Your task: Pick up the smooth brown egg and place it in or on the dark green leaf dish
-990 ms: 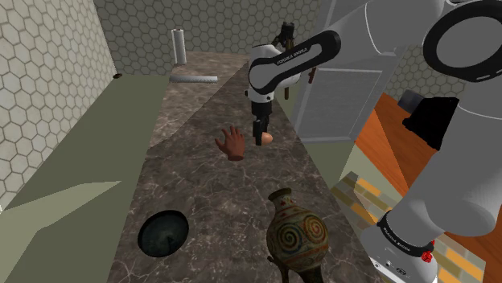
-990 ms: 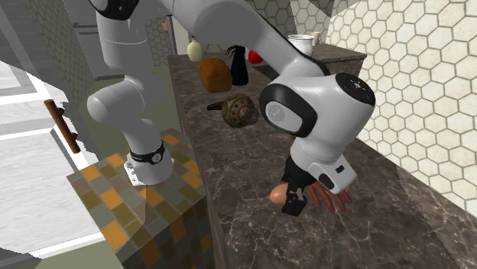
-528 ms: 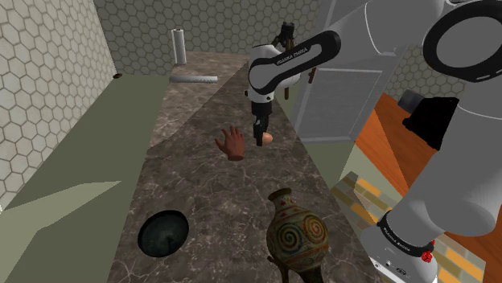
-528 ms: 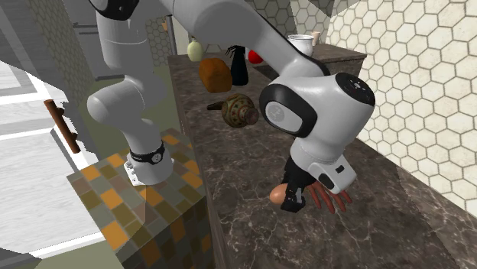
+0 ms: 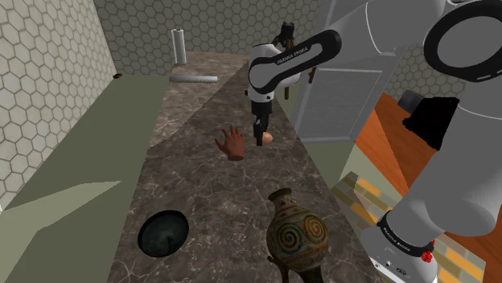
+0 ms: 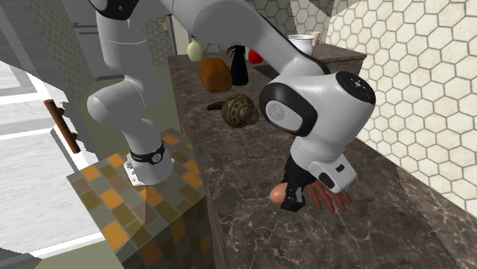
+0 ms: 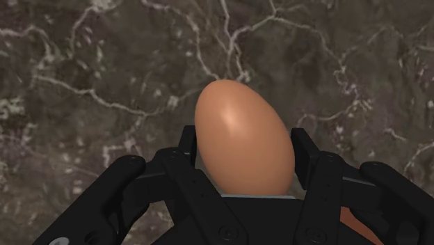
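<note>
A smooth brown egg (image 7: 243, 136) is clasped between the two black fingers of my gripper (image 7: 245, 152), just over the dark marble counter (image 7: 83, 76). In the shoulder view the gripper (image 5: 261, 138) points down with the egg (image 5: 270, 137) on its right side, near the counter's right edge. The second exterior view has the egg (image 6: 278, 195) low by the counter's front edge under my gripper (image 6: 290, 202). The dark green dish (image 5: 163, 232) lies on the counter far toward the shoulder view's lower left.
A brown hand-shaped object (image 5: 232, 145) lies just left of the gripper in the shoulder view. A spiral-patterned vase (image 5: 296, 235) lies on its side near the stand. A white roll (image 5: 178, 44) and a grey rod (image 5: 194, 79) are at the far end. A bread loaf (image 6: 215, 74) and black bottle (image 6: 238, 67) stand beyond the vase.
The fingers have closed onto the egg since one second ago. The arm and the egg have stayed almost where they were.
</note>
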Controlling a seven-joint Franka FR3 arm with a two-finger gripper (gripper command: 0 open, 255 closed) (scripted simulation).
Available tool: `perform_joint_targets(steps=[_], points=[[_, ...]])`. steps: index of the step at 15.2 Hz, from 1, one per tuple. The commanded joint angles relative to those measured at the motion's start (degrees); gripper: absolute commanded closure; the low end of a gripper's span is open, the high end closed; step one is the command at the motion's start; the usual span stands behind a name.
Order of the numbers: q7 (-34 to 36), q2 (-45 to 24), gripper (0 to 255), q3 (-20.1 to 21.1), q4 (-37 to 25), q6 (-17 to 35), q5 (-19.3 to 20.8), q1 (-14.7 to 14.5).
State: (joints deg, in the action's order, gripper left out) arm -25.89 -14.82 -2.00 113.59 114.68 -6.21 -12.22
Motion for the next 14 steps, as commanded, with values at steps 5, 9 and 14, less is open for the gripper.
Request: perform_joint_targets(steps=[5,9,14], points=[[0.37,2.12,255,-0.08,-1.66,-3.76,0.26,0.02],[0.65,3.46,255,-0.12,-3.08,-6.5,0.42,0.03],[0.98,4.91,255,-0.16,-5.14,-9.99,0.58,0.05]])
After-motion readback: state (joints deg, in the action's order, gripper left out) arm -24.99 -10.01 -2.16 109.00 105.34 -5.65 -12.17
